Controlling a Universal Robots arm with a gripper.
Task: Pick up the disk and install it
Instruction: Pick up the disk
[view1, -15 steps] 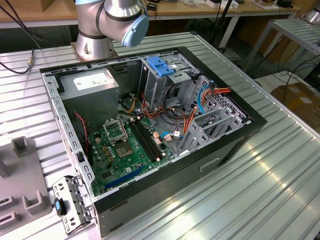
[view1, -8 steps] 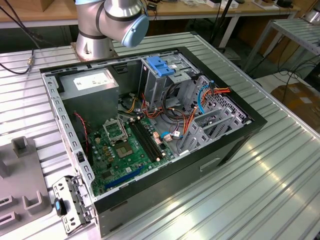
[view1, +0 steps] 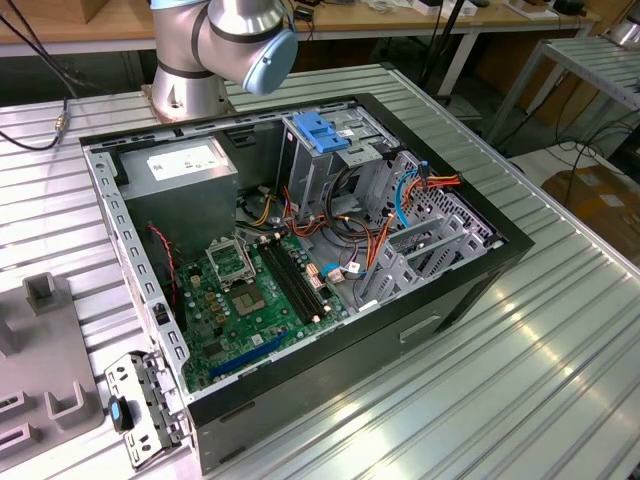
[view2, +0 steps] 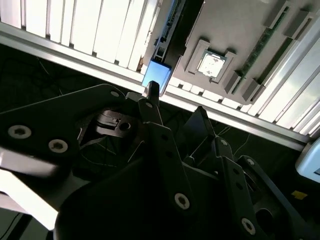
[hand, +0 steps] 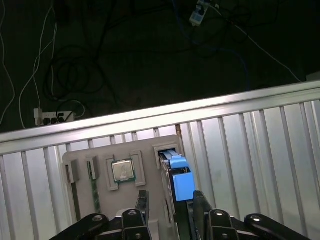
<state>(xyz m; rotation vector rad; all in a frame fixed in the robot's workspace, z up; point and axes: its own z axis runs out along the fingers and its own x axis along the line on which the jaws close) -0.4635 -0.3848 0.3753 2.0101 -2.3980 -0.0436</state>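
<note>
Blue-railed disk (hand: 181, 184) stands edgewise in grey fixture tray (view1: 80, 340), lower left of exterior view, gripper (hand: 170, 202) part open, empty, just over it; grasp wants fingers (hand: 142, 200) square across both faces.

Matt black claw (hand: 170, 202), smooth blue plastic rails on the disk (hand: 181, 184) just ahead of it, matt grey tray (hand: 100, 152) beneath, bright metal-topped chip (hand: 122, 171) beside the disk, ribbed shiny aluminium table (hand: 250, 150).
</note>
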